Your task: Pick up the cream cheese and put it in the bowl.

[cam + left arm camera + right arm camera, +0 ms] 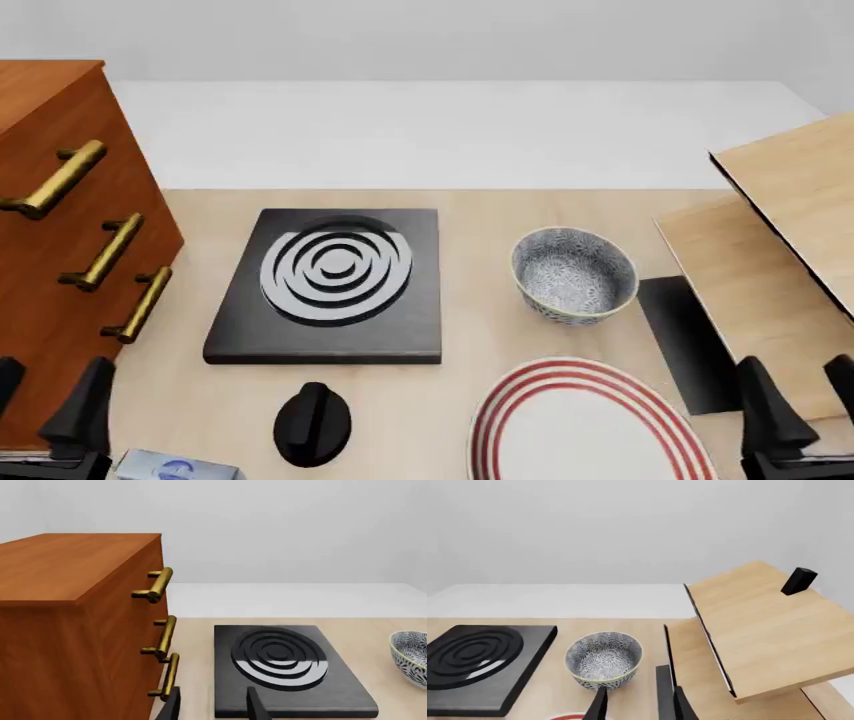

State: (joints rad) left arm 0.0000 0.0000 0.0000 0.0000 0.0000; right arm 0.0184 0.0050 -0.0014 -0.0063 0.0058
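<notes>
Pale wood covers the counter (467, 215), and a plain white wall stands behind it. At the far left sits a brown wooden cabinet (54, 250) with three gold handles down its front. Just in front of it, low in the front view, the left gripper (47, 405) hangs with its dark fingers spread apart — nothing is between them. Right beside it, at the very bottom edge, lies the cream cheese (174, 467), a small silver box with a blue round logo, only partly in view. Next comes a black stove plate (327, 285) with grey rings on top, and a black knob (312, 424) sits near its front edge. Then comes the bowl (574, 274), deep and speckled, standing upright and well apart from the cream cheese. A big white plate (587, 425) with red rings lies in front of it. At the right, light wooden boards (781, 240) tilt up. The right gripper (801, 400) hangs there, fingers apart, holding nothing.
</notes>
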